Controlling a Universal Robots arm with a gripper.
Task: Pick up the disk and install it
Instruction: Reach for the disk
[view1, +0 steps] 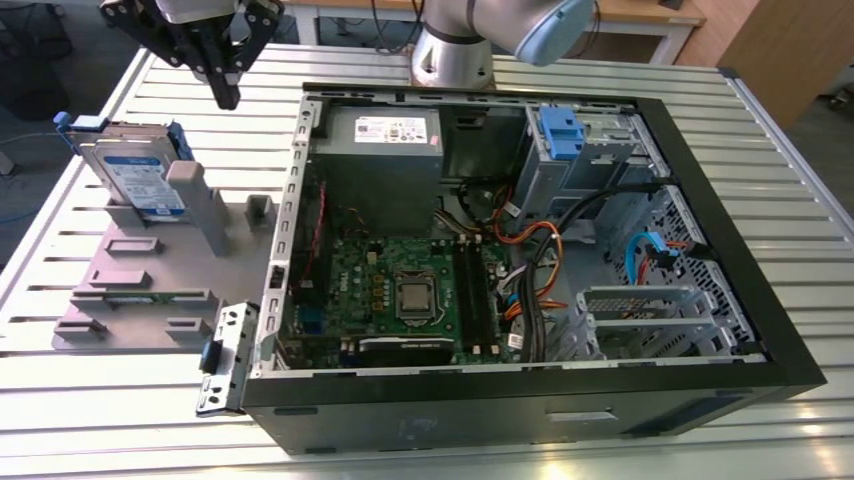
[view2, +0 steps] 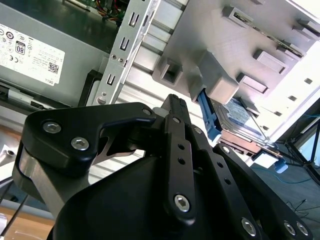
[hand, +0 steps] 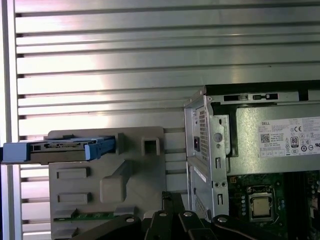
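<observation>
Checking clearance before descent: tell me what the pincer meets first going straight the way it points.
Likely the grey holder, near its edge facing the computer case, not the disk standing in it. The pincer points down above it; depth is unclear, so the slatted table beside it is possible.

Arm (view1: 454, 55): we see its grey column upright, a blue-capped joint beside it.
Pincer (view1: 227, 96): we see it hanging tips-down, black fingers closed together.

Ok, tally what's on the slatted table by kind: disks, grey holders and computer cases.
Disk: 1
Grey holder: 1
Open computer case: 1
Total: 3
</observation>
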